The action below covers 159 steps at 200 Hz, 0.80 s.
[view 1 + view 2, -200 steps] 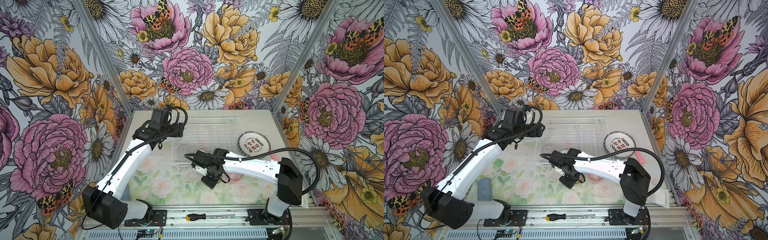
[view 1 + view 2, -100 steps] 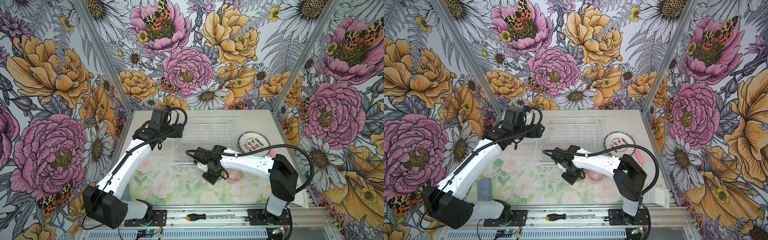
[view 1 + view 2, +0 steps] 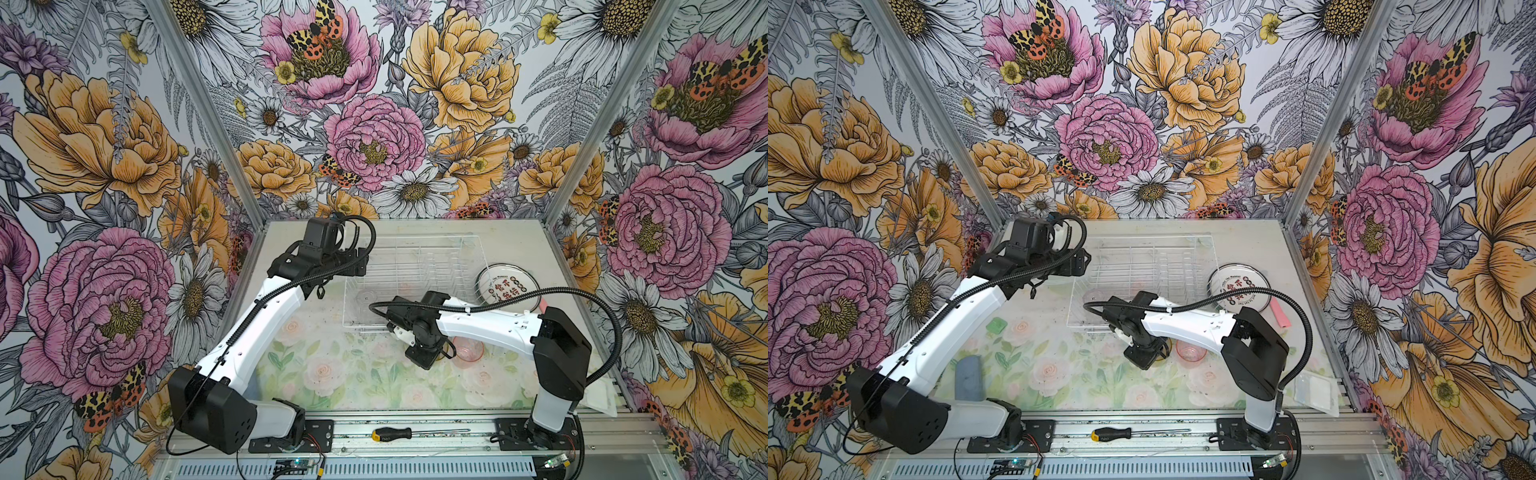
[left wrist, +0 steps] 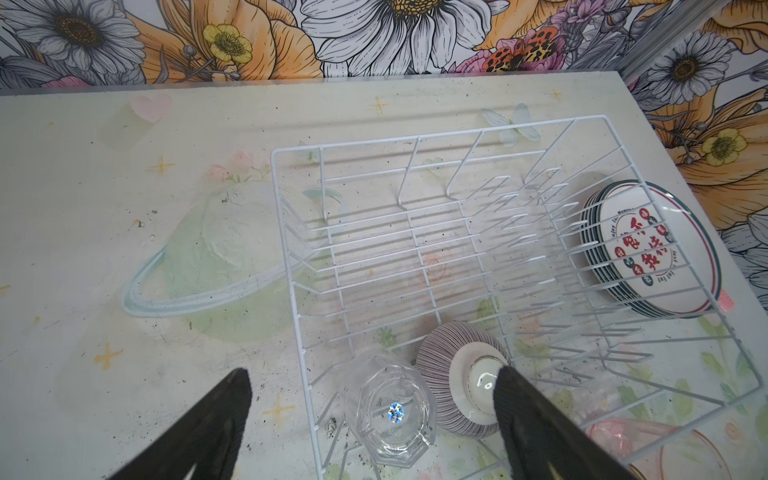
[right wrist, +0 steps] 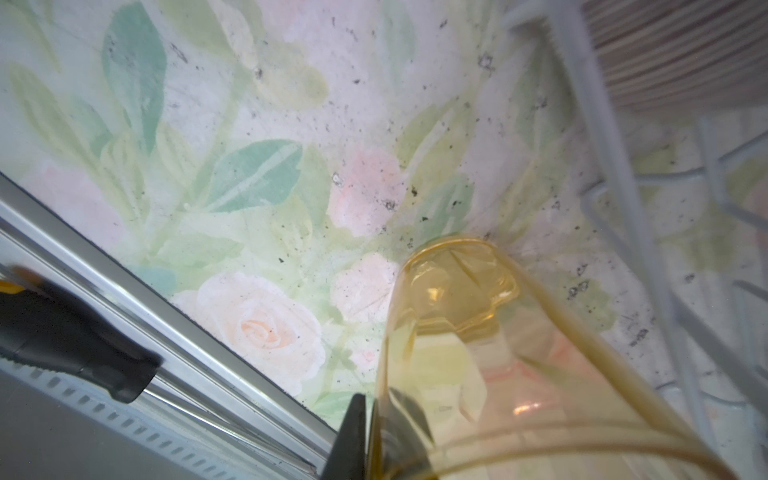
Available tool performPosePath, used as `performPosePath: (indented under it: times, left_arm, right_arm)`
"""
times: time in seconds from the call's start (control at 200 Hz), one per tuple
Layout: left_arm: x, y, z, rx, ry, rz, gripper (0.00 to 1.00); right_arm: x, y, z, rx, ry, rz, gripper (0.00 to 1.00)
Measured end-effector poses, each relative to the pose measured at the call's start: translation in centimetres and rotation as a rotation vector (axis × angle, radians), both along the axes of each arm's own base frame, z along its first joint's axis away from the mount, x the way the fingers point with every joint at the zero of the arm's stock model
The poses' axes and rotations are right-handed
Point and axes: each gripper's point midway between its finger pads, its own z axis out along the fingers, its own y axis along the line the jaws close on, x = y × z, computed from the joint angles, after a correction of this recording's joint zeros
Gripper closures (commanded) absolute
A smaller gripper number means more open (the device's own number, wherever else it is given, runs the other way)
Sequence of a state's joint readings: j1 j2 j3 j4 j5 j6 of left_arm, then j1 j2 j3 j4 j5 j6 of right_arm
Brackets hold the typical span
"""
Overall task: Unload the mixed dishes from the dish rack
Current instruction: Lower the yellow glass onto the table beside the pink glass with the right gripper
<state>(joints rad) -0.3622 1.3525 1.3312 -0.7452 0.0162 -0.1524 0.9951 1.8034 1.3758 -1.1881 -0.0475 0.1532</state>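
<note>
Lowering the amber tumbler (image 5: 457,332) to the mat (image 3: 353,374) beside the pink tumbler (image 3: 468,351), your right gripper (image 5: 376,409) has settled, fingers (image 5: 353,432) astride its wall; clamped or freed, you cannot tell. Your left gripper (image 4: 372,374) stays spread over the clear tumbler (image 4: 390,411) and bowl (image 4: 453,374) remaining in the dish rack (image 4: 436,133).

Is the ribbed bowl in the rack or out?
In: the ribbed bowl lies inside the dish rack, white base showing, beside the clear tumbler.
</note>
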Motion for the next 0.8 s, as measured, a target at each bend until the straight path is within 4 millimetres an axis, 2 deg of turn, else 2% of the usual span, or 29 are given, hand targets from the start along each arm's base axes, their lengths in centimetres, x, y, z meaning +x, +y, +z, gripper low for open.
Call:
performPosePath:
  times: [0.22, 0.435, 0.545, 0.796]
  left_arm:
    - [0.1, -0.1, -0.3, 0.001, 0.007, -0.004, 0.07]
    - [0.0, 0.0, -0.8, 0.016, 0.024, -0.01, 0.05]
    - [-0.2, 0.0, -1.3, 0.028, 0.041, -0.015, 0.05]
    - [-1.2, -0.5, -3.2, 0.066, 0.099, -0.042, 0.04]
  right_arm:
    - [0.1, -0.2, 0.1, -0.01, -0.008, 0.002, 0.62]
    - [0.7, -0.1, 0.9, 0.007, -0.038, 0.0, 0.57]
    - [1.6, 0.0, 2.8, 0.056, -0.084, -0.024, 0.55]
    - [3.5, 0.0, 8.7, 0.245, -0.216, -0.086, 0.52]
